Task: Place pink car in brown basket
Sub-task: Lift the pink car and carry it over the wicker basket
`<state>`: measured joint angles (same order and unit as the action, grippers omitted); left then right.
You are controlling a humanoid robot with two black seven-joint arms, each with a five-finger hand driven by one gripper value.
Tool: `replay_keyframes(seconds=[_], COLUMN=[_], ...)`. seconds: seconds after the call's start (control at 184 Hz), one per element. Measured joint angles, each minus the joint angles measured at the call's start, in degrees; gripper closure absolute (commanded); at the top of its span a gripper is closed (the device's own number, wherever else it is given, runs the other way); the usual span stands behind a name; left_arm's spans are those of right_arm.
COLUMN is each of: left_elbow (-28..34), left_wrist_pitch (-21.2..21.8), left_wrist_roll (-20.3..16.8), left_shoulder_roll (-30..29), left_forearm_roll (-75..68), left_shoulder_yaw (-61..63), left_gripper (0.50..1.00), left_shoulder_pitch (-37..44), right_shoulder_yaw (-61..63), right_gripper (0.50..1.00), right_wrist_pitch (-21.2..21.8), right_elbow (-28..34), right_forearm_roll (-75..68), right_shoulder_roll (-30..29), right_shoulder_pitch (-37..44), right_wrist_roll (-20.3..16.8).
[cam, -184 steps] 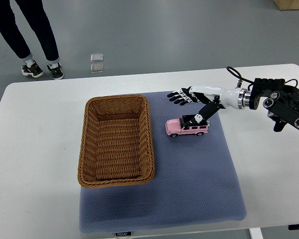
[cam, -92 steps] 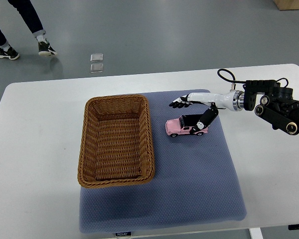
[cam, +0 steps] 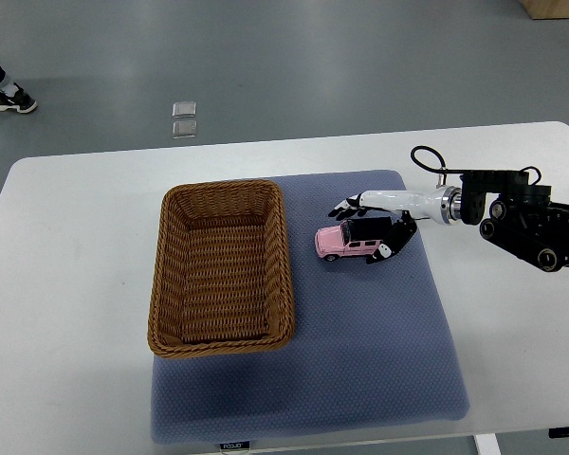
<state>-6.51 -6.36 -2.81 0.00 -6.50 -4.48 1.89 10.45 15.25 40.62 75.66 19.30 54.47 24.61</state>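
The pink car (cam: 344, 244) stands on the blue-grey mat (cam: 379, 351), just right of the brown wicker basket (cam: 167, 275), which holds nothing. My right hand (cam: 365, 228) reaches in from the right edge and sits low over the car's rear half. Its fingers (cam: 345, 206) lie on the car's far side and its thumb (cam: 387, 249) on the near side. They bracket the car, which still rests on the mat. The left arm does not show.
The mat lies on a white table (cam: 76, 284). A person's shoe (cam: 8, 98) shows on the floor at the top left. Two small clear items (cam: 184, 118) lie on the floor beyond the table.
My right hand has dropped and drawn in over the car, fingers and thumb now on either side of it. The car has not moved. The person has walked off to the left.
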Motion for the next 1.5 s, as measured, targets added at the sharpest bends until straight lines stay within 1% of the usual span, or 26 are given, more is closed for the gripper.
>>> replay_keyframes(seconds=[0.005, 0.011, 0.038, 0.065, 0.098, 0.142, 0.18, 0.229, 0.294, 0.343, 0.381, 0.403, 0.654, 0.844, 1.002, 1.176, 1.302, 1.498], left_elbow=[0.0, 0.0, 0.0, 0.0, 0.0, 0.0, 0.0, 0.0, 0.0, 0.0, 0.0, 0.0, 0.0, 0.0, 0.0, 0.0, 0.0, 0.0], left_wrist_pitch=[0.0, 0.0, 0.0, 0.0, 0.0, 0.0, 0.0, 0.0, 0.0, 0.0, 0.0, 0.0, 0.0, 0.0, 0.0, 0.0, 0.0, 0.0], left_wrist_roll=[0.0, 0.0, 0.0, 0.0, 0.0, 0.0, 0.0, 0.0, 0.0, 0.0, 0.0, 0.0, 0.0, 0.0, 0.0, 0.0, 0.0, 0.0], left_shoulder_roll=[0.0, 0.0, 0.0, 0.0, 0.0, 0.0, 0.0, 0.0, 0.0, 0.0, 0.0, 0.0, 0.0, 0.0, 0.0, 0.0, 0.0, 0.0], left_forearm_roll=[0.0, 0.0, 0.0, 0.0, 0.0, 0.0, 0.0, 0.0, 0.0, 0.0, 0.0, 0.0, 0.0, 0.0, 0.0, 0.0, 0.0, 0.0], left_shoulder_yaw=[0.0, 0.0, 0.0, 0.0, 0.0, 0.0, 0.0, 0.0, 0.0, 0.0, 0.0, 0.0, 0.0, 0.0, 0.0, 0.0, 0.0, 0.0], left_gripper=[0.500, 0.500, 0.500, 0.500, 0.500, 0.500, 0.500, 0.500, 0.500, 0.500, 0.500, 0.500, 0.500, 0.500, 0.500, 0.500, 0.500, 0.500], left_shoulder_pitch=[0.0, 0.0, 0.0, 0.0, 0.0, 0.0, 0.0, 0.0, 0.0, 0.0, 0.0, 0.0, 0.0, 0.0, 0.0, 0.0, 0.0, 0.0], right_shoulder_yaw=[0.0, 0.0, 0.0, -0.1, -0.1, -0.1, -0.1, -0.1, -0.2, -0.2, -0.2, -0.2, 0.8, 2.3, 3.6, 3.7, 3.4, 1.5], right_gripper=[0.762, 0.775, 0.793, 0.824, 0.846, 0.857, 0.885, 0.904, 0.953, 0.963, 0.991, 1.000, 1.000, 1.000, 1.000, 1.000, 1.000, 1.000], right_wrist_pitch=[0.0, 0.0, 0.0, 0.0, 0.0, -0.1, -0.1, -0.1, -0.1, -0.1, -0.1, -0.1, -0.1, -0.1, -0.1, -0.1, 0.2, 0.5], right_elbow=[0.0, 0.0, 0.0, 0.0, 0.0, 0.0, 0.0, 0.0, 0.0, 0.0, 0.0, 0.0, 0.0, 0.1, 0.7, 1.0, 1.0, 0.9], right_forearm_roll=[0.0, 0.0, 0.0, 0.0, 0.0, 0.0, 0.0, 0.0, 0.0, 0.0, 0.0, 0.0, -0.8, -1.9, -2.1, -2.2, -2.2, -1.7], right_shoulder_roll=[0.0, 0.0, 0.0, 0.0, 0.0, 0.0, 0.0, 0.0, 0.0, 0.0, 0.1, 0.1, 1.0, 2.1, 1.3, -3.0, -5.6, -13.0], right_shoulder_pitch=[0.0, 0.0, 0.0, 0.0, 0.0, 0.0, 0.0, 0.1, 0.1, 0.1, 0.1, 0.2, 0.5, 1.9, 4.0, 7.6, 9.7, 12.3], right_wrist_roll=[0.0, 0.0, 0.0, 0.0, 0.0, 0.0, 0.0, 0.0, 0.0, 0.0, 0.0, 0.0, 0.8, 4.8, 6.7, 8.0, 8.2, 8.1])
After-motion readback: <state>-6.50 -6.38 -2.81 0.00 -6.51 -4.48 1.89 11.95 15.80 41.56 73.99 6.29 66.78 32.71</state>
